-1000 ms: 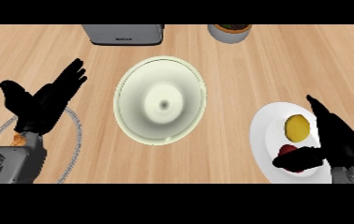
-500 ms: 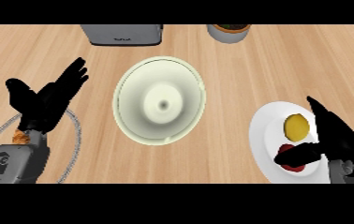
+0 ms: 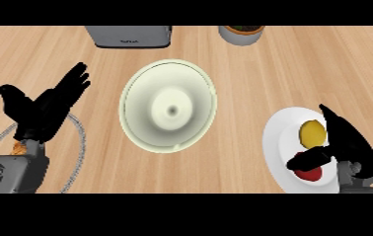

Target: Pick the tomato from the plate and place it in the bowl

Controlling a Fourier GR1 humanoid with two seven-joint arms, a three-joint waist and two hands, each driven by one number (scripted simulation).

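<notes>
Just one tomato (image 3: 311,174), one plate (image 3: 280,140), one bowl (image 3: 169,106)

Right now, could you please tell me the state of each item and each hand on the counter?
Red tomato: on the white plate, right hand's thumb against it, not lifted.
Yellow round fruit: on the plate, beside the hand.
Pale green bowl: upright, empty.
Right hand: over the plate, open, not closed around the tomato.
Left hand: open, resting at the left edge.
</notes>
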